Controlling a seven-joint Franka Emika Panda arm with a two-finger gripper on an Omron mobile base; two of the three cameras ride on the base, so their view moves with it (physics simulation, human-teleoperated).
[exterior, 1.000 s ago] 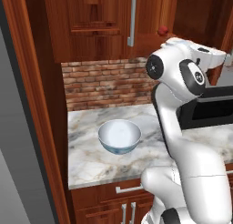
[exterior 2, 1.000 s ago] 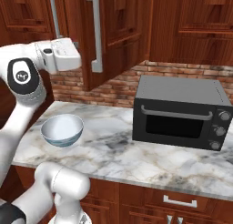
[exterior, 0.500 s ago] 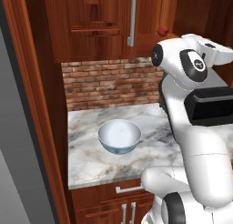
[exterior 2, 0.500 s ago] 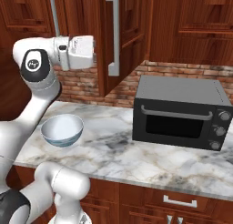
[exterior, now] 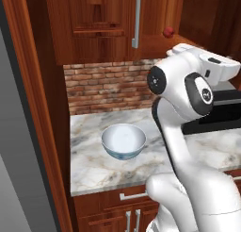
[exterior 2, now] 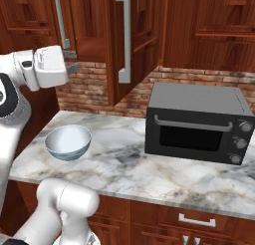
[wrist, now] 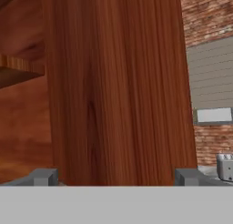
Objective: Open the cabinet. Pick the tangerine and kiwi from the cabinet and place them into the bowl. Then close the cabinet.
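Observation:
The cabinet [exterior: 94, 23] hangs above the counter; its left door is closed and its right door [exterior 2: 142, 35] stands swung out, with the silver bar handle [exterior 2: 124, 35] facing the room. My gripper [exterior 2: 73, 68] is up beside the cabinet's lower edge, left of that door, open and holding nothing. In the hand view the wooden door panel [wrist: 118, 82] stands close in front of my gripper [wrist: 115, 177], whose fingertips [wrist: 44, 176] are spread wide apart. The bowl [exterior: 123, 140] [exterior 2: 68, 142] sits empty on the counter below. The tangerine and the kiwi are out of view.
A small red fruit [exterior: 168, 32] lies on the cabinet's bottom shelf. A black microwave [exterior 2: 196, 122] stands on the marble counter [exterior 2: 124, 164] right of the bowl. A brick backsplash [exterior: 108, 85] runs behind. A tall wooden panel [exterior: 37, 108] borders the counter's left.
The right cabinet door has swung further out. The hand followed it, then drew back left and slightly down, off the handle, with the jaws a little wider.

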